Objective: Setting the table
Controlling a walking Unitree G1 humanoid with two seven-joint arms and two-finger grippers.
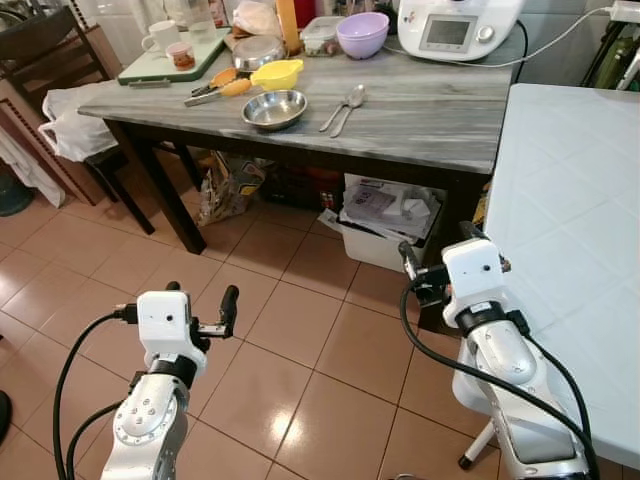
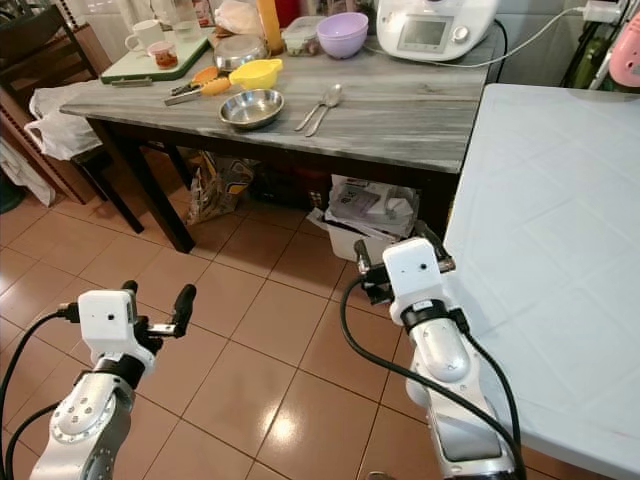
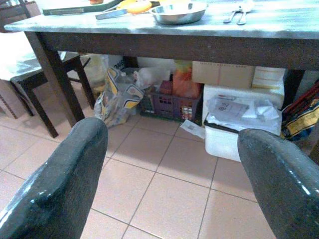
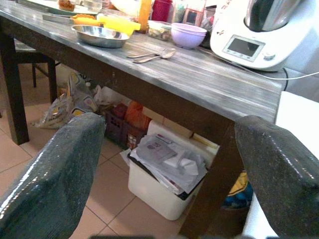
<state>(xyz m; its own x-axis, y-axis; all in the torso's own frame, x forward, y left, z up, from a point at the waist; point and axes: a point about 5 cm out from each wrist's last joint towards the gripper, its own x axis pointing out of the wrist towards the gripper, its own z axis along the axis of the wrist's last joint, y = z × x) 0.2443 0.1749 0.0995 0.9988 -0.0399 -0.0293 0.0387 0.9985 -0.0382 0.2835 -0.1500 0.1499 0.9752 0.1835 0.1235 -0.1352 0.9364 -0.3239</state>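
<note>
Both black-fingered pincers, the left gripper (image 1: 205, 310) and right gripper (image 4: 164, 174), hang spread wide and empty above glossy terracotta floor tiles (image 1: 300, 330). Ahead, a streaked grey wooden table (image 1: 420, 110) bears a round steel bowl (image 1: 274, 109), two metal spoons (image 1: 345, 108) just beside it, and a lilac plastic bowl (image 1: 362, 34). Clutter beneath is partly shadowed.

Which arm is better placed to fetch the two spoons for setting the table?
Probably right. The right gripper, open, hangs nearer the grey table's end where the spoons lie; the left gripper, also open, hangs lower and farther off.

Two spoons (image 1: 346, 106), one steel bowl (image 1: 274, 109), one yellow bowl (image 1: 277, 74), one purple bowl (image 1: 362, 34), one mug (image 1: 160, 38)
</note>
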